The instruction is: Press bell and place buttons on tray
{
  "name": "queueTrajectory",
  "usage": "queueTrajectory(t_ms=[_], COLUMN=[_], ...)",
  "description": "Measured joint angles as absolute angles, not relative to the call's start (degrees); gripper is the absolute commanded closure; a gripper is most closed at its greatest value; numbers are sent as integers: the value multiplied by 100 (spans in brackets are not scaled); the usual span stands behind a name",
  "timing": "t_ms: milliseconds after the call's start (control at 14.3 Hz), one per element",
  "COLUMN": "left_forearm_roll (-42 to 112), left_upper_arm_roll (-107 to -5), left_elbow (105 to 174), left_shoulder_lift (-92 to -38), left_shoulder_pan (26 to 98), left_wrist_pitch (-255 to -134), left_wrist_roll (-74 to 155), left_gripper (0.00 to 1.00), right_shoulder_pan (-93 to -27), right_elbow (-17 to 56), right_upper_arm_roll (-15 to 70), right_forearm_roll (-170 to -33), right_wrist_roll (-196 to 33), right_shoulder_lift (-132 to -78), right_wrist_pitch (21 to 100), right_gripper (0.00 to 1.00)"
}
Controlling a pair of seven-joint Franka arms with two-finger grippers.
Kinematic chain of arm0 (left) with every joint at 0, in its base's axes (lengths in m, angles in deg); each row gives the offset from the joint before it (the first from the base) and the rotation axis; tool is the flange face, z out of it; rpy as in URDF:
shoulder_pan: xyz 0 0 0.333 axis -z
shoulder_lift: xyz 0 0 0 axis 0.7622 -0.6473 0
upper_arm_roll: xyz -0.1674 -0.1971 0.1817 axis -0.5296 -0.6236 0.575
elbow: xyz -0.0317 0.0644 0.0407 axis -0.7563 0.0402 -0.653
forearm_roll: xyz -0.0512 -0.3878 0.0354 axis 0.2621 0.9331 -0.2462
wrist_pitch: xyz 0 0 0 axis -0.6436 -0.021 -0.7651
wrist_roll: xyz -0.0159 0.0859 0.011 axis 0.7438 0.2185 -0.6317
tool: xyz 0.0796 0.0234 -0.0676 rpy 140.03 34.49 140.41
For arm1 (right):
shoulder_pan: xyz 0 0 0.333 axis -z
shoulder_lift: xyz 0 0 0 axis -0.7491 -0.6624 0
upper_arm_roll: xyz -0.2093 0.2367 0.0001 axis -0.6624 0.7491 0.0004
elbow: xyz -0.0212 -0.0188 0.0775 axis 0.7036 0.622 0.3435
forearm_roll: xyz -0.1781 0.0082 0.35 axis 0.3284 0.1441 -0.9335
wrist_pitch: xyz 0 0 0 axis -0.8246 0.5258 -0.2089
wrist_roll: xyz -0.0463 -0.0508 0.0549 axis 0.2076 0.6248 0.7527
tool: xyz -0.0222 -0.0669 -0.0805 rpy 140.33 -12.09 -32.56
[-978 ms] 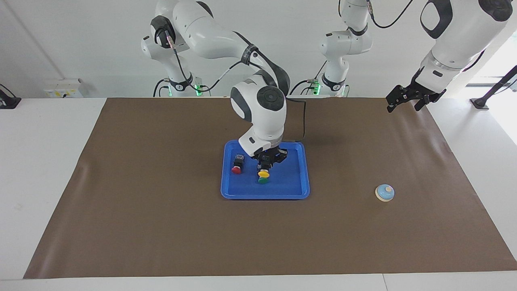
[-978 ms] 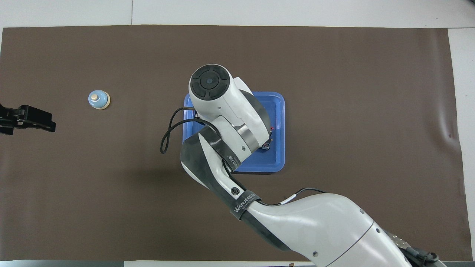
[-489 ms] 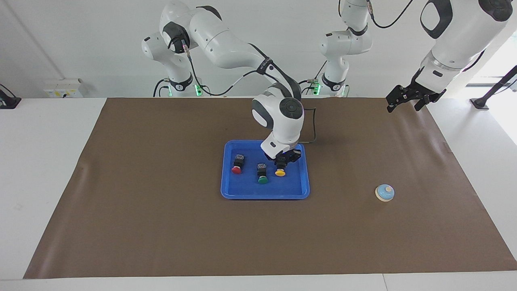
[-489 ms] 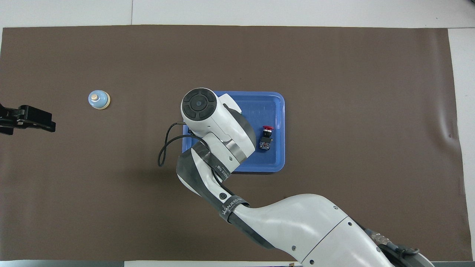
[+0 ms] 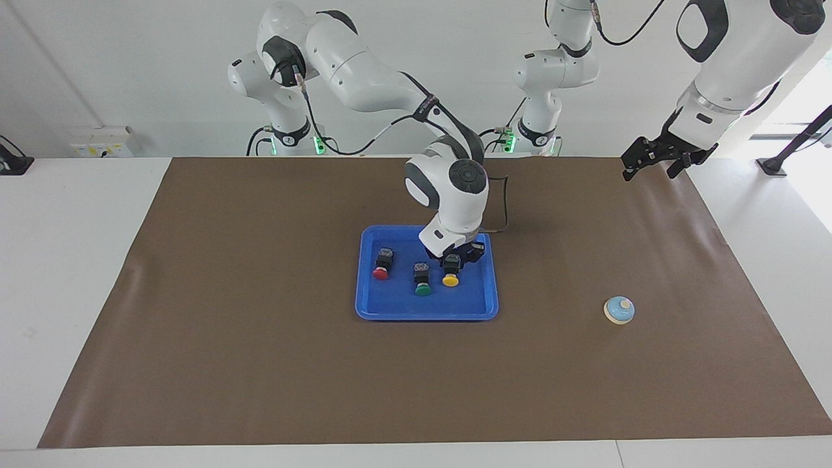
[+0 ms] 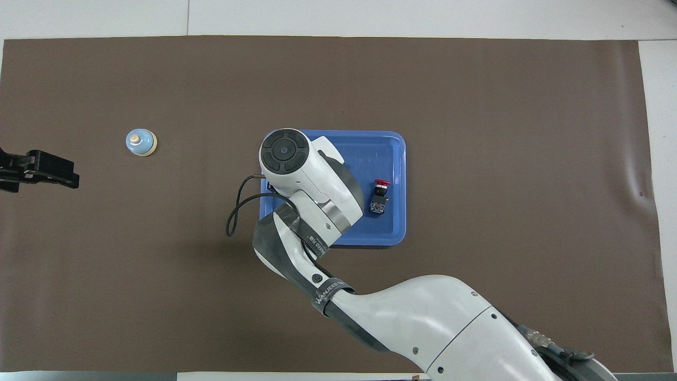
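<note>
Three buttons lie in the blue tray (image 5: 383, 309), so that half of the task looks done: the red button (image 5: 382, 265) toward the right arm's end, the green button (image 5: 422, 279) in the middle, and the yellow button (image 5: 451, 272) toward the left arm's end, all resting on the tray floor. The right gripper (image 5: 453, 258) sits low right at the yellow button's black body; its wrist hides the fingertips, so I cannot tell whether the jaws have let go of it or are pinching it. If they have not, what is left there is releasing it and lifting clear. The bell (image 5: 619, 310) stands alone on the brown mat (image 5: 260, 364), well apart from the tray, toward the left arm's end; whether it has been pressed cannot be read here. The left gripper (image 5: 656, 158) waits, raised over the mat's edge, jaws spread, holding nothing.
</note>
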State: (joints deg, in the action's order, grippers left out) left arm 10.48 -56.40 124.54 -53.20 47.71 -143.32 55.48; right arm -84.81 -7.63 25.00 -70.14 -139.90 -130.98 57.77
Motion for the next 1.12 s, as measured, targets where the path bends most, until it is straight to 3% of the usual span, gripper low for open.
queueTrajectory(t_ms=[349, 698, 1117], left_forearm_roll=[1048, 1048, 1048], left_upper_arm_roll=[-5640, -5640, -5640], left_elbow=[12454, 12454, 12454], left_shoulder_lift=[-5320, -5320, -5320], left_shoulder_pan=[4771, 4771, 4771], left_wrist_pitch=[-14332, -14332, -14332], left_wrist_roll=[5548, 5548, 5548], left_gripper=[0, 0, 0], right_shoulder_pan=[-8099, -6811, -5360], right_elbow=[-801, -814, -820], right_upper_arm_roll=[2353, 2324, 2326], right_forearm_roll=[-7024, -7032, -7047], right_wrist_roll=[-14063, -13555, -11069], right_shoulder_lift=[-12669, -12006, -11257], right_wrist_pitch=[5476, 5146, 4067], right_gripper=[0, 0, 0])
